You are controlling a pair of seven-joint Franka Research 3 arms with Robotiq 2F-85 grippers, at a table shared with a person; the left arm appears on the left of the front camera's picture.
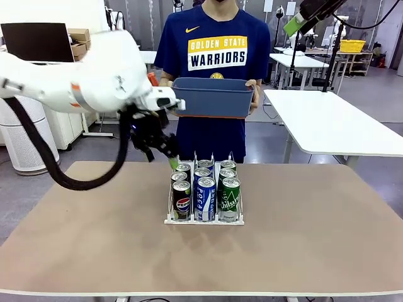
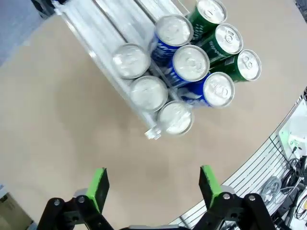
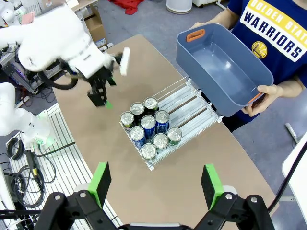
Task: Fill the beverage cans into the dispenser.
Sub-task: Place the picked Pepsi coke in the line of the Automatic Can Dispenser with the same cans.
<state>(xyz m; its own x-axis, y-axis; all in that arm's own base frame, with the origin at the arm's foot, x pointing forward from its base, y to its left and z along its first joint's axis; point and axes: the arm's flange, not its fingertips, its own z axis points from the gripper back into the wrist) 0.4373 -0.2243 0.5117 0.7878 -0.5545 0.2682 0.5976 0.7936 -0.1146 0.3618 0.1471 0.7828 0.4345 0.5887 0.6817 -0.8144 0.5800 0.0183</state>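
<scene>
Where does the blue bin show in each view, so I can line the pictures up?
Front view: the bin is at top centre, held at chest height by the person, behind the dispenser.
Left wrist view: not in it.
Right wrist view: the bin is at upper right, looking empty, a hand on its right end.
Shared landmark: the dispenser with nine cans.

Dispenser (image 1: 169, 220): small white wire-divided rack, stood mid-table, low lip toward the robot. Nine beverage cans (image 1: 205, 199) upright in it, three per lane, packed touching toward the front. Left lane black with red-blue logo (image 1: 181, 202); middle blue-and-white; right green (image 1: 230, 200). Rear of the lanes lay bare.
</scene>
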